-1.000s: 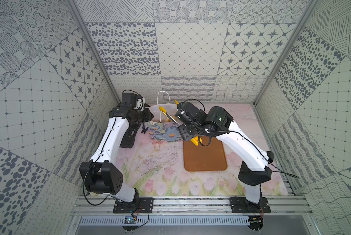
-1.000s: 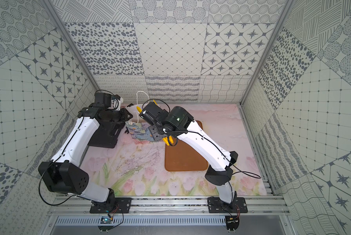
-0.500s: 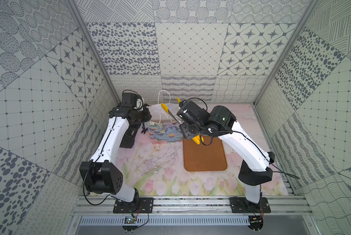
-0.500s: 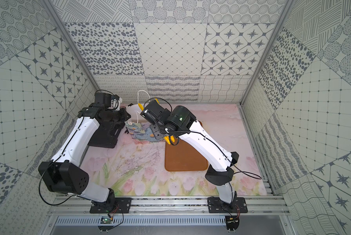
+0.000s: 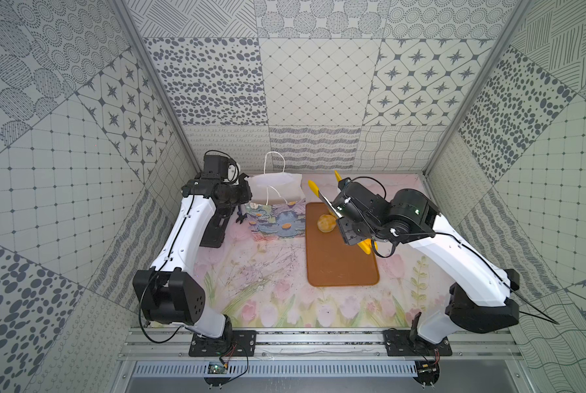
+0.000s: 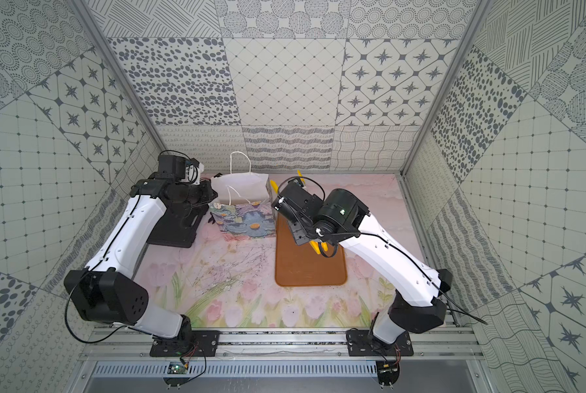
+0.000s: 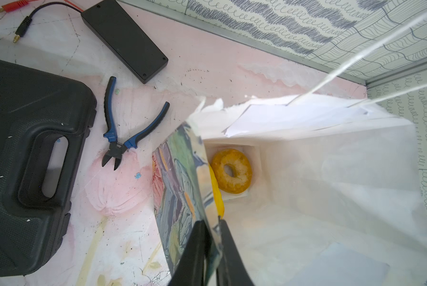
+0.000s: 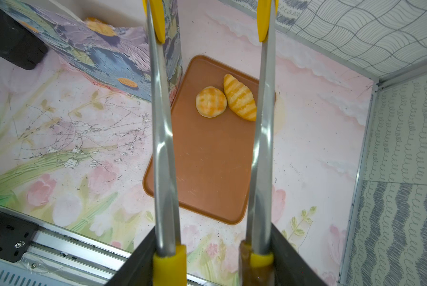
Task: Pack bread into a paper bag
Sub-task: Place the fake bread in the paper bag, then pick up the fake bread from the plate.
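The white flower-print paper bag [image 5: 274,190] [image 6: 240,192] stands open at the back. My left gripper [image 7: 211,224] is shut on its printed left side wall [image 7: 182,188] at the rim. A ring-shaped bagel [image 7: 231,170] lies on the bag's floor, with something yellow [image 7: 218,195] beside it, half hidden by the wall. My right gripper [image 8: 212,237] holds the yellow-tipped tongs [image 8: 161,118], whose arms are spread with nothing between them. They hang over the brown tray [image 8: 207,161] [image 5: 339,268]. A round bun [image 8: 211,101] [image 5: 326,223] and a striped croissant-like loaf [image 8: 239,97] touch at the tray's far end.
A black case [image 7: 21,161] [image 5: 213,231] lies left of the bag. Blue-handled pliers [image 7: 123,138] lie between case and bag; a flat black box [image 7: 125,39] and a cable with red plugs [image 7: 21,14] lie behind it. The patterned walls close in at back and sides.
My right arm has swung the tongs rightward, from over the bag's mouth to over the tray, uncovering the round bun. The left arm has stayed at the bag's edge.
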